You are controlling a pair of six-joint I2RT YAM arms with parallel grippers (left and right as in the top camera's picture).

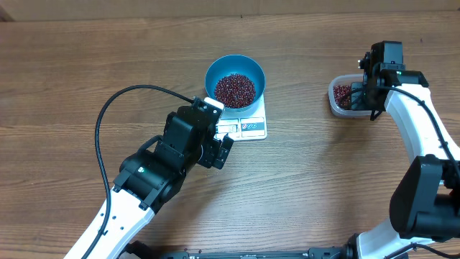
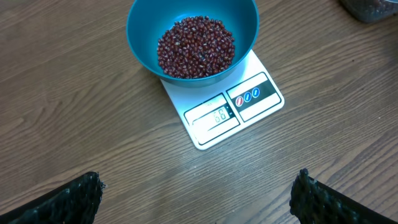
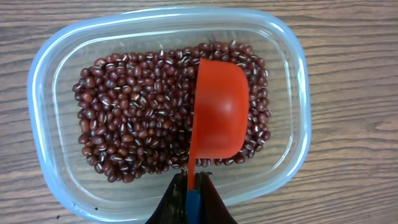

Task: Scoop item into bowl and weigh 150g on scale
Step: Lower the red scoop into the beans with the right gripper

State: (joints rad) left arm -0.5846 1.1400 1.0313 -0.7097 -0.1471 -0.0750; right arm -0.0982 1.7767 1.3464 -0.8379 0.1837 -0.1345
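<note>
Presently, the right jaws (image 3: 189, 185) were found pressed together on the blue-tipped handle of the red scoop (image 3: 217, 109). The handle's long axis ran straight out from them, so that the cup lay directly ahead, low over the beans (image 3: 130, 118) in the clear tub (image 3: 292, 81) near the right edge of the bench. No beans were seen on the cup's red surface, and its mouth was turned to one side.

The blue bowl (image 2: 140, 37) was noted standing on the white scale (image 2: 249, 99) near the middle of the bench, toward the far edge, with a heap of beans already in it. From the right jaws it lay well apart, toward the left edge, so any loaded scoop would have to be carried across in that direction.

The left jaws (image 2: 196, 196) were spread wide and empty, just short of the scale's front edge and nearer the bowl than the right arm. The scale's display could not be read reliably.
</note>
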